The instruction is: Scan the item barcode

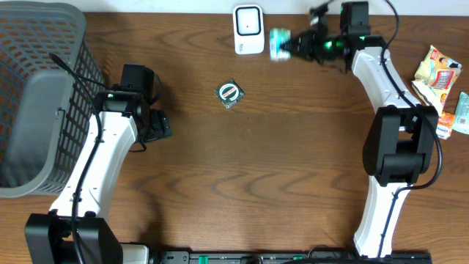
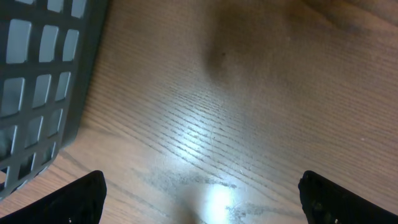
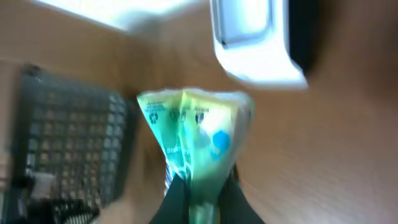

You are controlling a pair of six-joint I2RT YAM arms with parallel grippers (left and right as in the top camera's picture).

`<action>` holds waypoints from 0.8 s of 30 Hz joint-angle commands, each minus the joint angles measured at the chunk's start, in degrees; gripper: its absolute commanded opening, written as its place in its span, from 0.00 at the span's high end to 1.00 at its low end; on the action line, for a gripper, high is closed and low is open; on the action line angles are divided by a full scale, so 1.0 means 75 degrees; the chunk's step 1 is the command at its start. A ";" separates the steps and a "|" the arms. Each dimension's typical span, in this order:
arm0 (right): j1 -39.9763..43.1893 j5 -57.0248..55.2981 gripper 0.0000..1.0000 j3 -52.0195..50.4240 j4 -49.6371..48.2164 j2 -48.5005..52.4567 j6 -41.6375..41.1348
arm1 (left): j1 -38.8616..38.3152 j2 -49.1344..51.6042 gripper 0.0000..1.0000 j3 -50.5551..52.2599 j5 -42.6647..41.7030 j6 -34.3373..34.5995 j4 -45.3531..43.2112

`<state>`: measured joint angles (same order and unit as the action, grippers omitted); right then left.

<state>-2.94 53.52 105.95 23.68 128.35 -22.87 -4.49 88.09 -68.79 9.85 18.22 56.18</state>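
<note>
Nearest the arm bases, the left hand (image 2: pixel 205 202) hangs over the bare brown wooden surface (image 2: pixel 249 93). Its two dark fingers are spread wide apart with nothing between them. A grey plastic mesh basket (image 1: pixel 37 88) fills the left edge of the overhead frame, just beside that arm.

Farther up, near the middle of the frame, a small square packet with a green and red round emblem (image 1: pixel 229 93) lies alone, well apart from both hands. At the right edge sit a few yellow and white snack packets (image 1: pixel 436 70).

At the top of the frame, the right hand (image 1: pixel 295 45) is clamped on one end of a crinkly green and pale-blue foil pouch (image 3: pixel 199 137). It holds the pouch just beside the white boxy barcode scanner (image 1: pixel 249 29). The wrist view is blurred, so no barcode can be made out.

The step in hand looks like presenting the pouch to the scanner. The next move likely calls for turning the printed code squarely toward the scanner's window and holding it steady there, grip kept firm. Which face carries the code cannot be told.
</note>
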 commanded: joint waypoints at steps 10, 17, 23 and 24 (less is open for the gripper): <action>-0.0230 0.2655 0.99 0.0079 -0.9710 -0.0169 -0.8425 | 0.0026 0.0000 0.02 0.0032 0.0154 0.0102 0.0020; -0.0548 0.3450 0.99 0.0073 -1.1019 -0.0169 -0.9410 | 0.0026 -0.0003 0.02 0.0032 0.0154 0.0102 0.0020; -0.0898 0.3456 0.99 0.0064 -1.1022 -0.0169 -0.9614 | 0.0026 -0.0003 0.02 0.0032 0.0154 0.0102 0.0020; -0.0930 0.3453 0.98 0.0061 -1.1025 -0.0169 -0.9614 | 0.0026 0.0000 0.02 0.0032 0.0154 0.0102 0.0020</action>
<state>-8.82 78.78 106.34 -58.57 128.01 -92.44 -4.49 88.09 -68.79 10.31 18.24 56.18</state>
